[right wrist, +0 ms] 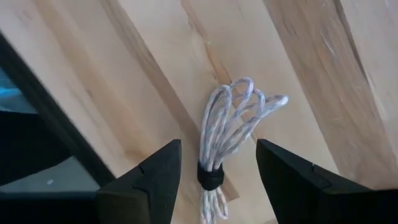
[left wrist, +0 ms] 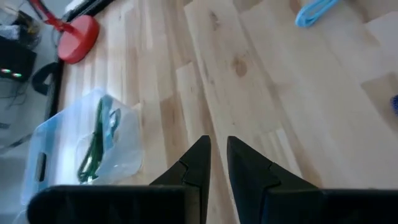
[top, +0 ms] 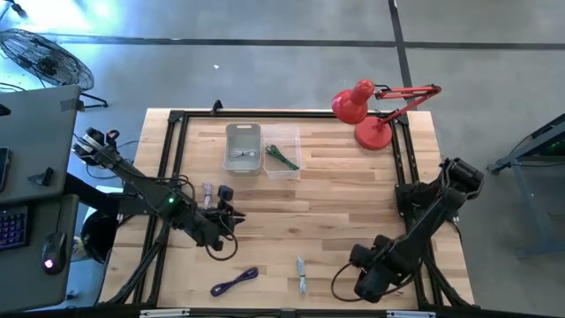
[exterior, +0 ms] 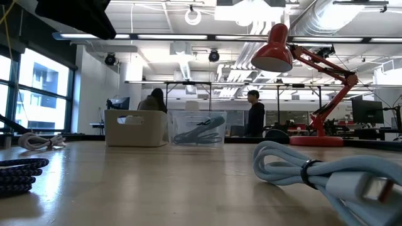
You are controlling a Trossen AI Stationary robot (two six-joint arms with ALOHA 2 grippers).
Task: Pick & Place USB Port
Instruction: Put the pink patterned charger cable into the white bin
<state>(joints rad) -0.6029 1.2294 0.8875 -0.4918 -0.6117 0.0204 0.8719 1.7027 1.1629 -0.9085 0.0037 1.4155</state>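
Between the wide-spread fingers of the right tool [right wrist: 217, 171] lies a bundled white cable [right wrist: 233, 127], flat on the worktop [top: 353, 212] and not gripped. At mid-worktop the left tool [left wrist: 214, 162] hovers with fingers nearly closed, holding nothing. Beyond it, a grey bin [top: 243, 147] and a clear bin [top: 282, 155] each hold a cable already; a purple cable [top: 234, 282] and a blue cable [top: 301, 275] remain loose. No readable writing shows.
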